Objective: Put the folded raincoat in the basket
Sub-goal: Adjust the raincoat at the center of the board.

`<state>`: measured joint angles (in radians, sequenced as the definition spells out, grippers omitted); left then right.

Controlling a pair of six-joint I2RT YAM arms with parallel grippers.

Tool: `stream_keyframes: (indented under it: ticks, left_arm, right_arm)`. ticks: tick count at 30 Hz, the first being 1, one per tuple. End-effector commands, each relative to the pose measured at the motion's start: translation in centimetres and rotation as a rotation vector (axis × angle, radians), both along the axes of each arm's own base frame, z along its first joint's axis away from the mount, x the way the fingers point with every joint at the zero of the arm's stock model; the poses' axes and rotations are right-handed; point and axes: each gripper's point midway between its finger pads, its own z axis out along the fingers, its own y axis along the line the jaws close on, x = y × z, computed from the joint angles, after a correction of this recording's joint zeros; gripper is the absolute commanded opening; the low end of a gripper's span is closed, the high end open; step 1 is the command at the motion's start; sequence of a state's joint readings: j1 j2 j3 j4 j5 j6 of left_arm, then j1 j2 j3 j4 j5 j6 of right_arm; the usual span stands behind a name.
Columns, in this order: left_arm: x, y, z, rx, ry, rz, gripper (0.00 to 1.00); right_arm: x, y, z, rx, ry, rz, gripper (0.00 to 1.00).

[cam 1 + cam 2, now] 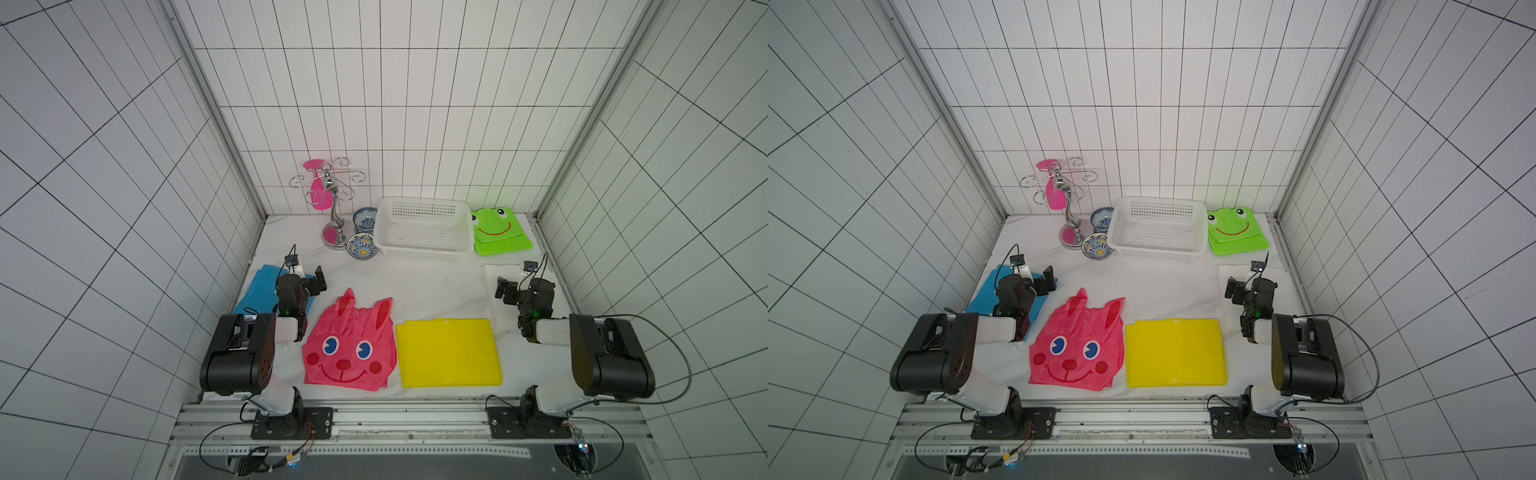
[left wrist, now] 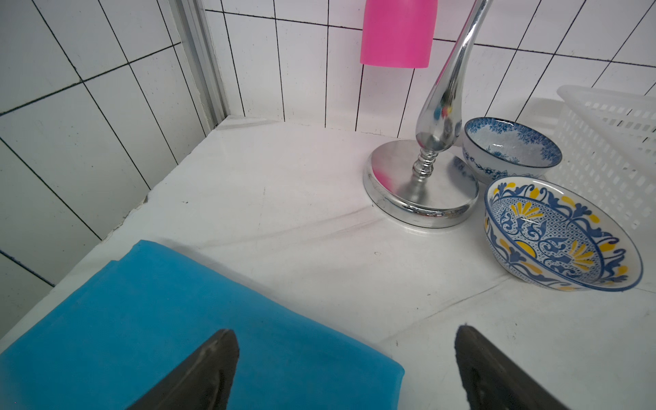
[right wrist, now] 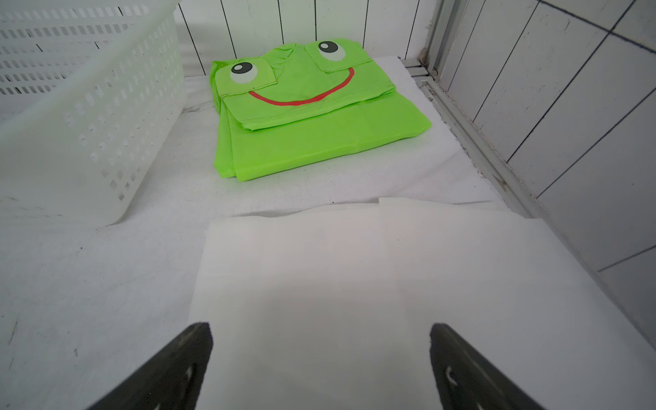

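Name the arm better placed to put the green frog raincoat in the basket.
Right: the open right claw faces the green frog raincoat beside the basket; the left claw hangs by the blue raincoat, farther away.

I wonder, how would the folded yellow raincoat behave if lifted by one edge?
The yellow raincoat lies very flat in thin layers, so it is probably light and floppy. Lifted by one edge, the fold would likely sag open. Its smooth, slightly glossy surface suggests it might slide when pushed.
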<state>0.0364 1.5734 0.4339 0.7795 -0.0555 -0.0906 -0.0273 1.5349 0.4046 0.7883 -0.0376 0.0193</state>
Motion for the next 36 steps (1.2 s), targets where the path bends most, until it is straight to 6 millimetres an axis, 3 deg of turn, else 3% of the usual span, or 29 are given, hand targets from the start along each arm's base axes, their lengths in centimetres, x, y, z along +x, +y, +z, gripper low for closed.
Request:
stream_keyframes:
  ticks: [1, 4, 5, 9, 11, 14, 17, 23, 27, 34, 36]
  left_arm:
    - [0.3, 0.1, 0.9, 0.002, -0.020, 0.010, 0.98]
    - [0.3, 0.0, 1.0, 0.004, -0.021, 0.009, 0.98]
    - [0.3, 0.0, 0.9, 0.005, -0.020, 0.011, 0.98]
    - [0.3, 0.0, 0.9, 0.009, -0.021, 0.013, 0.98]
    - [0.3, 0.0, 0.9, 0.010, -0.020, 0.015, 0.98]
    - [0.3, 0.1, 0.9, 0.008, -0.020, 0.017, 0.98]
    - [0.3, 0.1, 0.9, 0.007, -0.019, 0.019, 0.98]
    - [0.3, 0.1, 0.9, 0.007, -0.020, 0.018, 0.98]
    - [0.3, 0.1, 0.8, 0.007, -0.018, 0.017, 0.98]
    - [0.3, -0.1, 1.0, 0.007, -0.022, 0.007, 0.98]
    - [0.2, -1.5, 1.3, 0.023, -0.030, -0.084, 0.97]
  right_arm:
    - [0.8, -1.0, 3.7, 0.003, -0.064, -0.043, 0.99]
    - [-0.1, -0.5, 6.9, -0.009, -0.072, -0.009, 0.99]
    - [-0.4, -0.3, 8.9, -0.004, -0.106, -0.009, 0.99]
    - [-3.0, -1.9, 16.6, 0.117, -0.194, -0.157, 0.99]
    - [-4.7, -3.1, 19.1, 0.187, -0.211, -0.257, 0.99]
    - [-8.0, -5.4, 18.8, 0.486, -0.196, -0.531, 0.99]
    - [-7.5, -2.2, 19.8, 0.526, -0.171, -0.329, 0.99]
    - [-7.2, 3.4, 18.0, 0.576, 0.071, -0.091, 0.99]
    - [-8.6, 7.0, 14.9, 0.520, 0.278, 0.004, 0.99]
    - [-14.3, 9.8, 7.2, 0.380, 0.660, 0.063, 0.97]
    - [-15.5, 10.2, 5.7, 0.344, 0.736, 0.080, 0.96]
